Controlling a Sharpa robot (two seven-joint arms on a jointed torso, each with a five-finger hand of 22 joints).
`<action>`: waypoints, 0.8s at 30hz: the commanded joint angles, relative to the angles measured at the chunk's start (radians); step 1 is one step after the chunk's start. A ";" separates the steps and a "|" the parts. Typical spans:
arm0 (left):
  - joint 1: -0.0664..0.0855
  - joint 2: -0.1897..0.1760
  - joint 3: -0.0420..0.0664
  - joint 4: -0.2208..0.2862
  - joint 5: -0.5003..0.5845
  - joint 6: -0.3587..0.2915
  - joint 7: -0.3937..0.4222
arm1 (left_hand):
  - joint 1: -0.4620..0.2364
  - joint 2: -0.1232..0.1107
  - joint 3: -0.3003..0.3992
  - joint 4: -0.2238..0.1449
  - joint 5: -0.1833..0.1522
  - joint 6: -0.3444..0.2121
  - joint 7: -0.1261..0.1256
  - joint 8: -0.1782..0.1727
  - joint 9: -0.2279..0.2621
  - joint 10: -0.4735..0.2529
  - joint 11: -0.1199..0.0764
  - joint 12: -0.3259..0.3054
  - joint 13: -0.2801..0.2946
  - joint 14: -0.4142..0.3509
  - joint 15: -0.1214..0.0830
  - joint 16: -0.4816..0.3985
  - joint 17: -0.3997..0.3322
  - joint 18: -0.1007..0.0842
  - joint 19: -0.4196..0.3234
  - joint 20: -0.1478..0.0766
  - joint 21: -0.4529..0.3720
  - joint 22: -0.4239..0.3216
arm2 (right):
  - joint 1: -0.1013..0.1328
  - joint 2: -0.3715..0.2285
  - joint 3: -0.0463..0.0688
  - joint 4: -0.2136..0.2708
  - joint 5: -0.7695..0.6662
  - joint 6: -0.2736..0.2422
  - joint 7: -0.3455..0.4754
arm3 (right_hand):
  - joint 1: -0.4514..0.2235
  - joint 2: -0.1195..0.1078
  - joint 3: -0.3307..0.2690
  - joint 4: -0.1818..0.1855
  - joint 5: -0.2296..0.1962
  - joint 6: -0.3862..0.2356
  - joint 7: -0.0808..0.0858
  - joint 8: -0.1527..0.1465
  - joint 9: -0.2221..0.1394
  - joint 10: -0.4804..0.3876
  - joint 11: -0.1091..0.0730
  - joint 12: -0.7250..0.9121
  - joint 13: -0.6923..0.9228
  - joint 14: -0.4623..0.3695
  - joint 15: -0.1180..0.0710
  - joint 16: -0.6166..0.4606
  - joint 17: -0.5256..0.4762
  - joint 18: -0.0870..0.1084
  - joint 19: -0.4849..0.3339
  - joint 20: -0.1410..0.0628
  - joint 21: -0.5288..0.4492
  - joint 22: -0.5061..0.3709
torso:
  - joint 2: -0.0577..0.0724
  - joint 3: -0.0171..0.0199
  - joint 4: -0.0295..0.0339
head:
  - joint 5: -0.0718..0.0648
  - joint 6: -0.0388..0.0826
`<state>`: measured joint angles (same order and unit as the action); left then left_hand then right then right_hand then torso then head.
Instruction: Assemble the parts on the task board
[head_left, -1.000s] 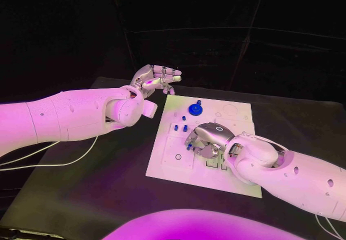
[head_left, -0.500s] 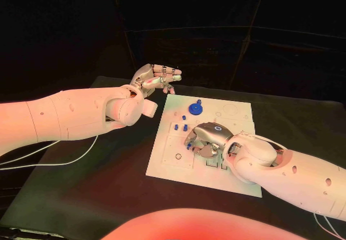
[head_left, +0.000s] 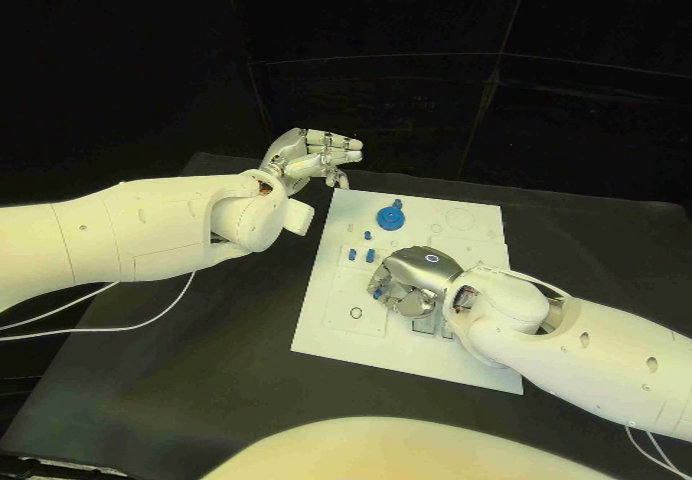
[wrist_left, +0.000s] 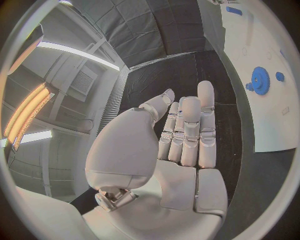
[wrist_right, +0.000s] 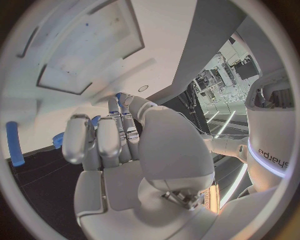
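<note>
The white task board (head_left: 476, 225) lies in the middle of the black table. A blue gear (head_left: 391, 215) stands near its far edge, and small blue pegs (head_left: 351, 256) stand closer to its left side. My right hand (head_left: 408, 285) hovers low over the board's middle with its fingers curled down. It seems to pinch a small blue part (wrist_right: 119, 97) at its fingertips. My left hand (head_left: 310, 155) is raised beyond the board's far left corner, fingers side by side and holding nothing. The left wrist view shows that hand (wrist_left: 184, 132), the gear (wrist_left: 259, 81) and the board (wrist_left: 269, 120).
Black table cloth (head_left: 188, 350) surrounds the board on all sides. The board (wrist_right: 75, 45) has shallow square recesses and small holes, and a blue peg (wrist_right: 12, 142) stands in it. My right forearm crosses the board's near right corner.
My right hand has shifted slightly towards the board's left and lowered a little. The left hand has stayed where it was.
</note>
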<state>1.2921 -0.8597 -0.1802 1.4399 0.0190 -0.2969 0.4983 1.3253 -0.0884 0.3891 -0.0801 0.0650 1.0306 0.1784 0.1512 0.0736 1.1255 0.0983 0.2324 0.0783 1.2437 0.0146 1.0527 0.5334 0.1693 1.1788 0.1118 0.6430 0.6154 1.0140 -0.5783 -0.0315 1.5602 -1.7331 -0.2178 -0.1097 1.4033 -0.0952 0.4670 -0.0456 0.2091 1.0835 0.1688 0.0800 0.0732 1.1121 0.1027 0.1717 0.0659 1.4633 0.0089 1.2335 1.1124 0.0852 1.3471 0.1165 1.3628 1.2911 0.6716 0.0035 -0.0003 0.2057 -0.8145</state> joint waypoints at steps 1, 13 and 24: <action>0.001 0.000 0.001 0.001 0.002 0.013 0.000 | -0.002 0.007 -0.007 -0.001 0.005 -0.007 -0.004 0.000 -0.001 -0.009 0.001 0.006 -0.002 -0.005 -0.001 -0.005 -0.001 0.013 0.005 0.000 -0.007 -0.002 | 0.001 0.000 -0.001 -0.002 -0.021 0.015 -0.012 | -0.013 -0.005 0.001 -0.002 -0.007 -0.023 0.007 -0.012 -0.004 -0.032 0.005 -0.017 -0.003 0.028 0.010 -0.005 -0.015 -0.005 -0.019 0.005 -0.016 -0.021 | 0.000 0.0004 0.0010 | 0.001 0.001; 0.001 0.001 0.001 -0.002 0.002 0.017 -0.008 | -0.003 0.007 -0.011 0.000 0.005 -0.012 -0.002 -0.001 -0.002 -0.014 0.003 0.006 -0.002 -0.007 0.000 -0.007 -0.004 0.013 0.005 0.001 -0.009 -0.004 | 0.001 -0.011 -0.001 0.009 -0.021 -0.056 -0.004 | -0.039 -0.029 -0.011 -0.002 -0.023 -0.108 0.031 -0.019 -0.009 -0.119 0.032 -0.051 -0.003 0.011 0.032 -0.039 -0.072 0.013 -0.077 0.028 -0.071 -0.089 | -0.001 0.0021 -0.0003 | -0.001 0.008; 0.000 0.011 0.000 -0.014 0.002 0.035 -0.009 | -0.005 0.006 -0.015 0.001 0.005 -0.015 0.000 -0.002 -0.002 -0.018 0.005 0.007 -0.003 -0.008 0.001 -0.006 -0.005 0.013 0.006 0.002 -0.011 -0.005 | 0.003 -0.113 0.000 0.120 0.007 -0.161 0.004 | -0.039 -0.029 -0.023 -0.006 -0.022 -0.139 0.017 -0.017 -0.008 -0.125 0.024 -0.038 0.000 0.009 0.028 -0.041 -0.083 0.019 -0.091 0.027 -0.087 -0.108 | -0.004 0.0005 -0.0016 | -0.026 0.037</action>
<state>1.2919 -0.8494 -0.1807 1.4271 0.0191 -0.2826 0.4881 1.3253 -0.0884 0.3806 -0.0773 0.0650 1.0217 0.1801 0.1512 0.0729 1.1129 0.1038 0.2324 0.0763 1.2438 0.0145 1.0527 0.5291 0.1691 1.1787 0.1117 0.6359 0.6115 1.0134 -0.6743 -0.0323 1.6606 -1.7399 -0.3225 -0.1078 1.3709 -0.1231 0.4492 -0.0530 0.1894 0.9477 0.1873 0.0658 0.0646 0.9858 0.1340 0.1305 0.0651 1.4667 0.0341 1.1984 1.0305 0.0852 1.2630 0.1427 1.2805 1.1843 0.6686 0.0050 0.0002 0.1871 -0.7849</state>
